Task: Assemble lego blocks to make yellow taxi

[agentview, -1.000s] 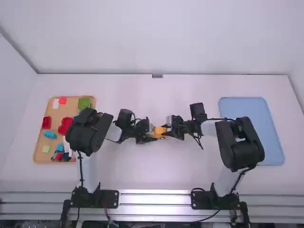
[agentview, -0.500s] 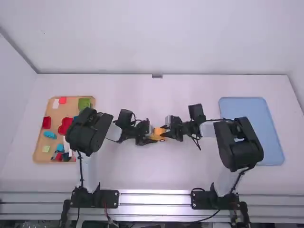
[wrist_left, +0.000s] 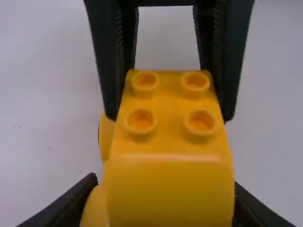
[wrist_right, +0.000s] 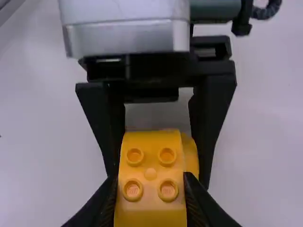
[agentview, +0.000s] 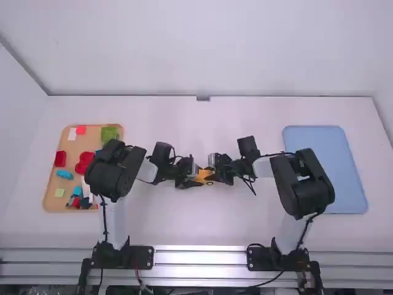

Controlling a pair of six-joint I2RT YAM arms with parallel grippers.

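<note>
Left fingers (wrist_left: 71, 203) and right fingers (wrist_right: 201, 203) grip opposite ends of yellow body (wrist_left: 168, 189), likely to brace it for pressing.

The taxi body (wrist_left: 168, 189) is plain orange-yellow, its studs (wrist_left: 200, 122) the same; the left gripper (agentview: 196, 182) and right gripper (agentview: 212, 174) are black, the table (agentview: 184, 221) white. One tray (agentview: 91, 141) is tan under a red block (agentview: 60, 158), a green block (agentview: 109, 133), a blue piece (agentview: 64, 174) and a white piece (agentview: 72, 134); the other tray (agentview: 319, 160) is unpatterned light blue.
</note>
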